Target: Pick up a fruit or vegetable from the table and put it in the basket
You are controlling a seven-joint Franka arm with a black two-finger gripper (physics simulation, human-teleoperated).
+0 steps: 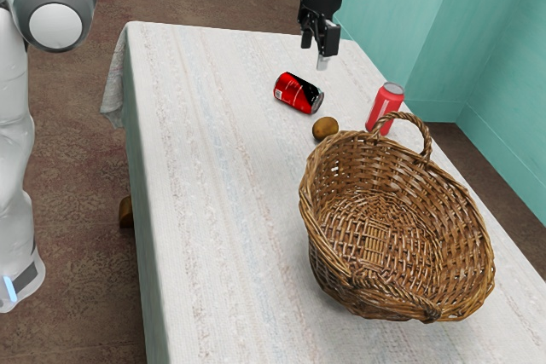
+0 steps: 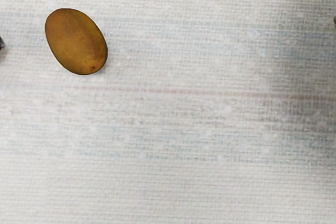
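Because nothing has been picked up, the gripper hangs over the table with its fingers spread and empty, well apart from the basket and beyond the fallen can. That spread seems meant to leave room for the brown fruit, which lies on the cloth just outside the basket, close to the handle. The fruit's oval body rests on its side, probably the steadiest way for it to lie, though a nudge could roll it. The basket stands with its mouth open upward, so it looks ready to receive a drop from above. Beside its handle is the upright can; with the fallen one near the fruit too, a straight descent seems wiser than a sideways sweep. The carry should then be short, but high enough to clear the rim.
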